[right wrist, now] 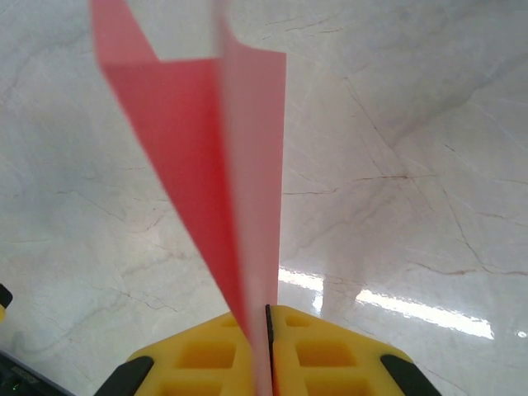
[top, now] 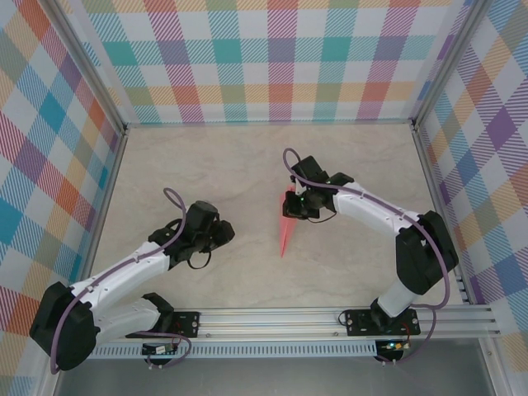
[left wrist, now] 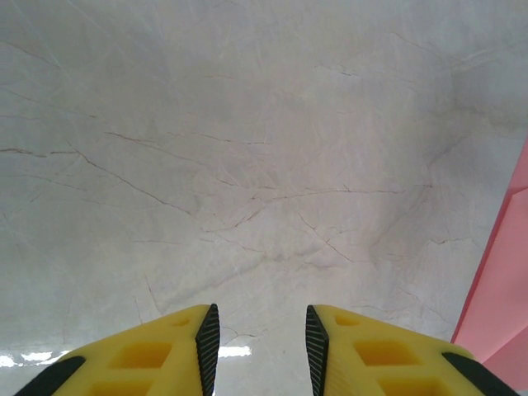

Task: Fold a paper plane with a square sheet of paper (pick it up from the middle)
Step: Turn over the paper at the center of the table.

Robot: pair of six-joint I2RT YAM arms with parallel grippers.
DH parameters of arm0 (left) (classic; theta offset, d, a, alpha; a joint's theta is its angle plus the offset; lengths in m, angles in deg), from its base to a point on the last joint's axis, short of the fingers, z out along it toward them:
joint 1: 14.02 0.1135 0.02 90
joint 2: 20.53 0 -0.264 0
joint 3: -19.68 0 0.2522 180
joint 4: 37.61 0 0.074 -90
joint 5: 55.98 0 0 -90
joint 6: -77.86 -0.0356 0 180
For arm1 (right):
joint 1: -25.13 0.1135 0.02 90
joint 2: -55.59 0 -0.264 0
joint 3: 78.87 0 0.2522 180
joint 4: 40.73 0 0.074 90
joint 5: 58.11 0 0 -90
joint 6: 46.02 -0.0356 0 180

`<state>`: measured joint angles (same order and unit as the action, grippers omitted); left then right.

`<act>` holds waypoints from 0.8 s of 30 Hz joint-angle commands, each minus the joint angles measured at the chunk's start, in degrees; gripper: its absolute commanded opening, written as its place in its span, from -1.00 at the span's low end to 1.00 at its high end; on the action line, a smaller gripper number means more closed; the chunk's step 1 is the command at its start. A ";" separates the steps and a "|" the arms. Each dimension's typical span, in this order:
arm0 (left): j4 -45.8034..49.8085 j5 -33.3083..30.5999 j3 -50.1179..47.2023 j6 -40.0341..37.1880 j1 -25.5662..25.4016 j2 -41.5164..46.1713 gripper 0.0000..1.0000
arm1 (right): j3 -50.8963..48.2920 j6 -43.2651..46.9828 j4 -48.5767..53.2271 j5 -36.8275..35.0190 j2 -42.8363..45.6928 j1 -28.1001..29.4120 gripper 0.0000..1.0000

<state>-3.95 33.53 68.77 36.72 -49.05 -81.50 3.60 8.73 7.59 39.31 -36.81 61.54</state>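
A salmon-pink paper plane point(top: 285, 233), a narrow pointed dart, sits near the middle of the pale marbled counter point(top: 190, 165). It is pinched partway along its length by the right pincer point(right wrist: 268, 351), whose jaws are closed tight on the paper. The left pincer point(left wrist: 262, 346) hovers just to its left over bare counter, jaws partly apart and holding nothing.

This is a robot test cell in a lab. Two white-and-black arms point(top: 132, 268) are bolted to an aluminium rail point(top: 280, 318) behind the jaws. The marble-look desk point(top: 206, 165) beneath the jaws is boxed in by metal posts point(top: 87, 66) and bright plaid panels point(top: 280, 58) ahead and on both sides.
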 commanded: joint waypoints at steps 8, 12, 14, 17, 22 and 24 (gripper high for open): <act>2.86 1.80 -1.32 2.12 0.77 4.73 -0.25 | 4.77 -8.08 8.93 -5.48 4.71 0.60 -0.79; 2.86 2.37 -1.16 2.29 0.75 4.20 -0.23 | 5.41 -7.33 9.55 -5.24 5.05 0.56 -0.77; 3.19 2.69 -0.81 2.27 0.75 3.92 -0.23 | 6.46 -6.64 10.60 -4.69 4.35 0.56 -0.77; 3.65 2.67 -0.36 2.46 0.75 4.21 -0.22 | 6.53 -5.90 10.89 -4.51 3.94 0.52 -0.77; 4.05 2.60 -0.65 2.29 0.75 5.33 -0.21 | 7.67 -5.44 11.36 -3.46 2.89 0.42 -0.76; 4.22 2.60 -0.81 1.95 0.75 5.53 -0.21 | 7.85 -5.18 11.74 -3.70 2.45 0.45 -0.75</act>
<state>-1.28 35.70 67.81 38.67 -49.00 -77.24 9.64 2.72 17.39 35.31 -33.12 61.78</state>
